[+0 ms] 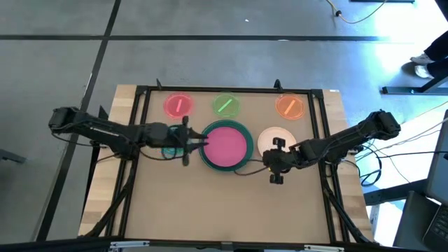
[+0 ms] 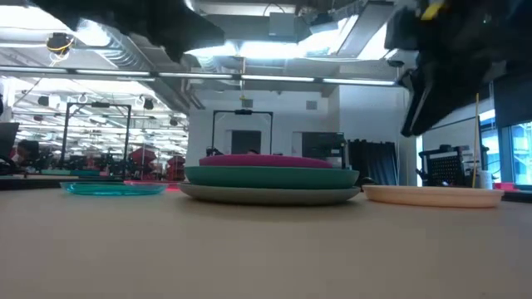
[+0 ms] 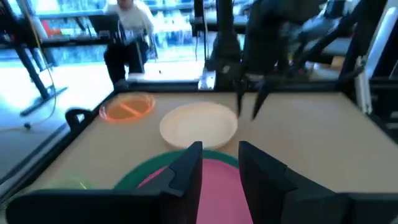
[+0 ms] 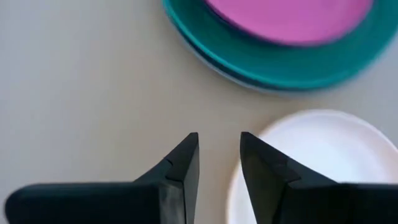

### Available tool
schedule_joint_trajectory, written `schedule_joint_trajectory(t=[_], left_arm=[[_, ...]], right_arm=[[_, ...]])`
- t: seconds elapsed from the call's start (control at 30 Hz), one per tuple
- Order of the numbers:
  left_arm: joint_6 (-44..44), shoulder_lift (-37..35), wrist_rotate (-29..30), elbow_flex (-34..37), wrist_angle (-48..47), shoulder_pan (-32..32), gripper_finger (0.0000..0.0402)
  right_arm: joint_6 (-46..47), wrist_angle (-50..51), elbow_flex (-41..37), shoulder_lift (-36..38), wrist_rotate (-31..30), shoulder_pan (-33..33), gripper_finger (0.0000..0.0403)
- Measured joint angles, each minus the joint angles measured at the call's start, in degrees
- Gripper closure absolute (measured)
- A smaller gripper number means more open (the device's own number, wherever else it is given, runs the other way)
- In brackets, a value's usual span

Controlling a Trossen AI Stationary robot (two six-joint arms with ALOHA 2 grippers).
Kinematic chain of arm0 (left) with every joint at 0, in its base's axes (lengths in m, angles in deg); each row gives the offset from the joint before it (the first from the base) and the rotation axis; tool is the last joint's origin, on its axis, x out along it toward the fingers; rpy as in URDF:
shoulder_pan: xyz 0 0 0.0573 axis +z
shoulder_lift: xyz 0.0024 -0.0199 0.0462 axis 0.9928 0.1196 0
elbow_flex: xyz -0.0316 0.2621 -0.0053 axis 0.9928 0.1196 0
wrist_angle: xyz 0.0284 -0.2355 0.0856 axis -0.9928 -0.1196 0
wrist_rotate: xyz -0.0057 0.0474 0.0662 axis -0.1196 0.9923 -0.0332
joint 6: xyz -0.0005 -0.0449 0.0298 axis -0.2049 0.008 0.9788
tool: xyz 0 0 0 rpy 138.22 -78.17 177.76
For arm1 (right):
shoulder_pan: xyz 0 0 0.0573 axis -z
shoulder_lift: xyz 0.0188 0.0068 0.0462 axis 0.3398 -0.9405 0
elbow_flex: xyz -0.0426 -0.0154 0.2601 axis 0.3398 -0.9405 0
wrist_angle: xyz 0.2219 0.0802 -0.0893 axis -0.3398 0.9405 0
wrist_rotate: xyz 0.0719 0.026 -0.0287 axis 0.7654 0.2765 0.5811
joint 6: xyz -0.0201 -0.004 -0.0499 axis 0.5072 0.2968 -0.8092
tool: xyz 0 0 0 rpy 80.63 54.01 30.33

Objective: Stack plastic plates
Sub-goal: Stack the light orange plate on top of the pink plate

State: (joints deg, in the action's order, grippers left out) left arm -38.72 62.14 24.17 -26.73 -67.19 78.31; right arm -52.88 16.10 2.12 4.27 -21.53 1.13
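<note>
A stack stands mid-table: a pink plate (image 1: 227, 143) lies on a teal plate (image 1: 243, 155), which lies on a grey plate (image 2: 270, 195). The cream plate (image 1: 274, 138) lies flat to its right. Small red (image 1: 178, 105), green (image 1: 225, 105) and orange (image 1: 289, 105) plates line the far side. A small teal plate (image 1: 170, 150) lies under my left arm. No blackish-teal plate shows. My left gripper (image 3: 217, 155) hovers open over the stack's left edge. My right gripper (image 4: 219, 146) points down, open, above bare table beside the cream plate's (image 4: 323, 162) near-left rim.
A dark frame (image 1: 231, 89) borders the work surface on the far, left and right sides. Bare table (image 1: 224, 206) stretches across the near half. A person (image 3: 127, 37) sits in the room beyond the table's right side.
</note>
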Motion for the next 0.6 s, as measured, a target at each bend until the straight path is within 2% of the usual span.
schedule_joint_trajectory(t=[0.33,0.6], left_arm=[[0.4,-11.7,0.0,5.1,-0.1,-2.0,0.0305],[-1.3,-14.0,0.8,6.2,-0.1,-2.0,0.0305]], right_arm=[[4.6,-1.4,-8.8,1.7,3.0,6.6,0.0297],[6.0,-11.0,-14.4,1.7,4.1,6.8,0.0297]])
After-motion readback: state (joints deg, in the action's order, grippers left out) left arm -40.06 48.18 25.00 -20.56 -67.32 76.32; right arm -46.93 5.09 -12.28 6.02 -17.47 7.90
